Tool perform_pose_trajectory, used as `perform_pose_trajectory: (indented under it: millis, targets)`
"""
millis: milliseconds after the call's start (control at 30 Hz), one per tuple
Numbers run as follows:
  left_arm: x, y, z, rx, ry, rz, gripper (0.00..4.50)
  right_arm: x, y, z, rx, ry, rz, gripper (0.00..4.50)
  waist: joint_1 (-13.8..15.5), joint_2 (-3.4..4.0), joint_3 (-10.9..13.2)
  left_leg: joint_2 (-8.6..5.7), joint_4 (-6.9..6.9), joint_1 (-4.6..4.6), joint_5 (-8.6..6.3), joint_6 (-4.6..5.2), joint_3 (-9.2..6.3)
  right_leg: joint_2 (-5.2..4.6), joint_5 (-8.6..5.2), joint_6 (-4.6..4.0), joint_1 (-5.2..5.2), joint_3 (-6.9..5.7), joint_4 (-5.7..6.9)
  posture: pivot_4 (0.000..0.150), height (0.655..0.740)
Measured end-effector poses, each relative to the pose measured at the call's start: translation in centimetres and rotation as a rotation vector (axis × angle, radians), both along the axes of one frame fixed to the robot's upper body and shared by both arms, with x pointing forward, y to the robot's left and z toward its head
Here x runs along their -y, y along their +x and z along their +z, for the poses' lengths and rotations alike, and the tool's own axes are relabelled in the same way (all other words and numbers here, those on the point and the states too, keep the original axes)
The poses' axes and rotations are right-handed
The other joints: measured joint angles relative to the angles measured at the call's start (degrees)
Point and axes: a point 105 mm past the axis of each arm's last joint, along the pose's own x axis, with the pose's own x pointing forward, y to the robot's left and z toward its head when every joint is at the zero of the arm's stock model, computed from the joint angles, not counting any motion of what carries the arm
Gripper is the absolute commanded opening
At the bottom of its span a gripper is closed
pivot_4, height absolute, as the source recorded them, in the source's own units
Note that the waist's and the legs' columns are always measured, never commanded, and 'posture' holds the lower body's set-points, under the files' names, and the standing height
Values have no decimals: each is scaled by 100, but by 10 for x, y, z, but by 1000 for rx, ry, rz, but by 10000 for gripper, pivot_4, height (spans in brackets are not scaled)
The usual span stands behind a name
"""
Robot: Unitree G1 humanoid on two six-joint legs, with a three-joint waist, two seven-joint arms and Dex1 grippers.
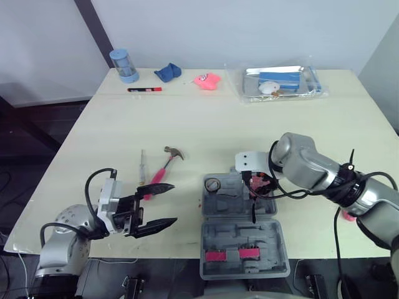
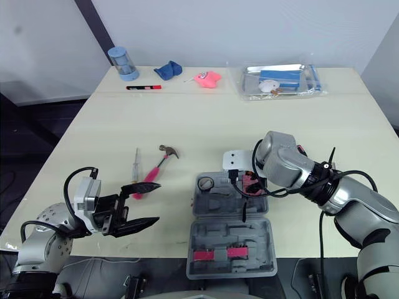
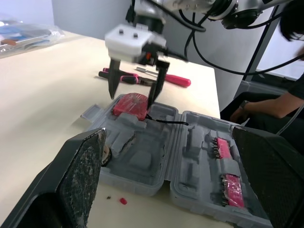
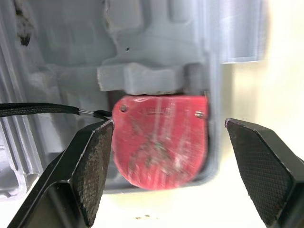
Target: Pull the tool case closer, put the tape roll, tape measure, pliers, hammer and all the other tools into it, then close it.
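Observation:
The grey tool case [image 1: 274, 246] lies open at the table's front centre. A red tape measure [image 4: 159, 142] sits in its far right pocket, its black strap trailing across the case. My right gripper [image 4: 168, 124] hovers just over it, open, one finger on each side. A black tape roll [image 1: 213, 184] rests in the far left pocket. The pink-handled hammer [image 1: 163, 168] and a thin screwdriver [image 1: 141, 165] lie left of the case. My left gripper [image 1: 173, 203] is open and holds nothing, low over the table near the hammer's handle.
Pink-handled tools [image 3: 175, 80] lie on the table beyond the case's right side. Along the far edge are a blue canister [image 1: 124, 65], a marker [image 1: 144, 90], a blue cloth [image 1: 168, 72], a pink toy [image 1: 207, 80] and a bagged tray [image 1: 282, 82]. A person [image 3: 280, 102] sits off the table's right.

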Motion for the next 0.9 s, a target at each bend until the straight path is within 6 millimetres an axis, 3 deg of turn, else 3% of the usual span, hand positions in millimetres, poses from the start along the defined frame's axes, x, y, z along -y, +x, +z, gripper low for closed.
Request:
perform_pose_trajectory:
  millis: [67,100,300,400,500,700,900]
  targets:
    - [3,0,2,9,1,-9,45000,-1,-7,6,-22,87,-9,39447,11,-1,0,0,-1,-3,0,0,-6,-2,0,0,1,-4,-3,1500,7400]
    - [4,-1,2,11,2,-11,45000,-2,-15,10,-38,215,-10,39447,31,-3,-2,-1,-2,-4,0,1,-12,-10,0,0,4,-10,-5,1500,7400]
    - [5,-1,2,-4,-1,-7,45000,8,-10,13,80,558,-48,39447,17,-5,-3,-7,-2,0,0,1,-2,-10,0,0,6,-6,2,1500,7400]
    - [5,-1,2,-5,-2,-7,45000,22,-8,8,127,629,-94,32628,16,-5,-3,-7,-2,1,-1,2,1,-4,0,0,6,-4,2,1500,7400]
    - [6,1,4,-1,-3,-11,45000,30,-12,-1,127,663,-116,18121,-2,-5,-3,-4,-3,3,-1,2,8,4,0,0,5,3,3,1500,7400]
    - [7,3,6,0,-4,-14,45000,33,-14,-4,155,697,-105,18121,7,-5,-3,-2,-3,6,-1,2,12,9,0,0,6,10,4,1500,7400]
    - [7,3,6,1,-4,-15,45000,38,-20,-21,136,713,-113,18121,15,-6,-3,-2,-2,6,-1,2,14,8,0,0,8,11,2,1500,7400]
